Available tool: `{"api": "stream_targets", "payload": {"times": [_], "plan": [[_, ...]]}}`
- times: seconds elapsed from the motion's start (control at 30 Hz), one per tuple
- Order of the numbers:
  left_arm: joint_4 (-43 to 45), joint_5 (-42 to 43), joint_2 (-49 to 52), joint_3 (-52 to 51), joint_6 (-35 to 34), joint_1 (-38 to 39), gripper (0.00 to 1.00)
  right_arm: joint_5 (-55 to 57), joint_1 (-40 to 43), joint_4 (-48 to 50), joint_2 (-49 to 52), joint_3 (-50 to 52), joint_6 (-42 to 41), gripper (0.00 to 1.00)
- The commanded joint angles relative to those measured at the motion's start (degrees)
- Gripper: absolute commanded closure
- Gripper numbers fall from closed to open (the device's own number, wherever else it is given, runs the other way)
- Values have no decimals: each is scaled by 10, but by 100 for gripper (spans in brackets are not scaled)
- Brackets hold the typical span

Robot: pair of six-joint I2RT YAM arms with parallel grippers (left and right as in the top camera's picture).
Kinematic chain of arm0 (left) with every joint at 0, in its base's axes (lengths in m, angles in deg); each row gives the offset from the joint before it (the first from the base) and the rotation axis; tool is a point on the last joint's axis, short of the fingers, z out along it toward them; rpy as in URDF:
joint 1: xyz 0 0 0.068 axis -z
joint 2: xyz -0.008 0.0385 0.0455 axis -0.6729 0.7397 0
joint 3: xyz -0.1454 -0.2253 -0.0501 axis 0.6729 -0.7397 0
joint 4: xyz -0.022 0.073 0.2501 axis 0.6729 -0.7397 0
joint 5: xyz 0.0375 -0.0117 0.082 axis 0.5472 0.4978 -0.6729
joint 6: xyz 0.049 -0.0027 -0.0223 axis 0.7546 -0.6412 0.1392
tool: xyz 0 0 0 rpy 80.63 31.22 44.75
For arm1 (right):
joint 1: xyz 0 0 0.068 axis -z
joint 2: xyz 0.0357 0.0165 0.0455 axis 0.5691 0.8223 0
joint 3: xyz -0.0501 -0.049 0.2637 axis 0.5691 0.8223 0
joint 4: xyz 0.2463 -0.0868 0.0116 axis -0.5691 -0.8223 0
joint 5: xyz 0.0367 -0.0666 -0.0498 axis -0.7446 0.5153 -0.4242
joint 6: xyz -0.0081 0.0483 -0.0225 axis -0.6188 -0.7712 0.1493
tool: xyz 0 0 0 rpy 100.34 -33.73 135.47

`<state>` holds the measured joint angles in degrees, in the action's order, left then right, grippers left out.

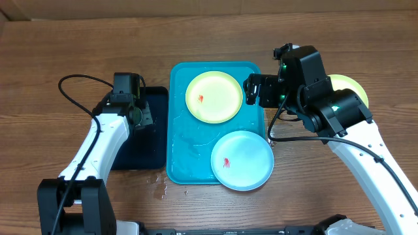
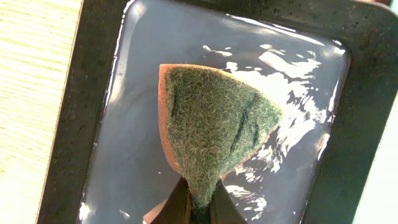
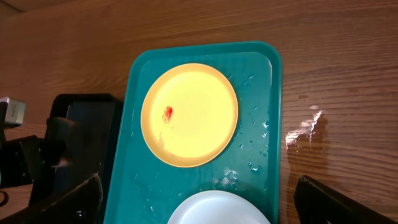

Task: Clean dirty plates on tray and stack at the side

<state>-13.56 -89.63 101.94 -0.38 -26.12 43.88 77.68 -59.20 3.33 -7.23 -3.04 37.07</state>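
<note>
While the left gripper [image 2: 199,208] pinches a soft wet sponge [image 2: 214,134], the right gripper [image 1: 250,90] gapes empty. Those plates [image 1: 213,96] look stiff, probably slippery; grip rims

Plate [image 1: 213,97] behind second plate [image 1: 242,160] on tray [image 1: 186,143], third plate [image 1: 347,85] right, smaller tray [image 1: 140,147] left

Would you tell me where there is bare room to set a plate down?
The tray's lower-left corner, bordered by the green plate and blue plate, is bare but wet. Right of the tray is crowded by the right gripper and a second green plate.
</note>
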Motion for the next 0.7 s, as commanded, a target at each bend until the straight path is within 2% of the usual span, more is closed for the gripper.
{"api": "stream_targets", "payload": {"times": [0.0, 0.23, 0.67], "plan": [[10, 0, -5, 9, -7, 3, 96, -21, 0, 1, -11, -9, -2, 0], [27, 27, 15, 7, -5, 3, 96, -33, 0, -24, -11, -9, 1, 0], [64, 68, 110, 7, -1, 3, 96, -32, 0, -57, -11, -9, 1, 0]]}}
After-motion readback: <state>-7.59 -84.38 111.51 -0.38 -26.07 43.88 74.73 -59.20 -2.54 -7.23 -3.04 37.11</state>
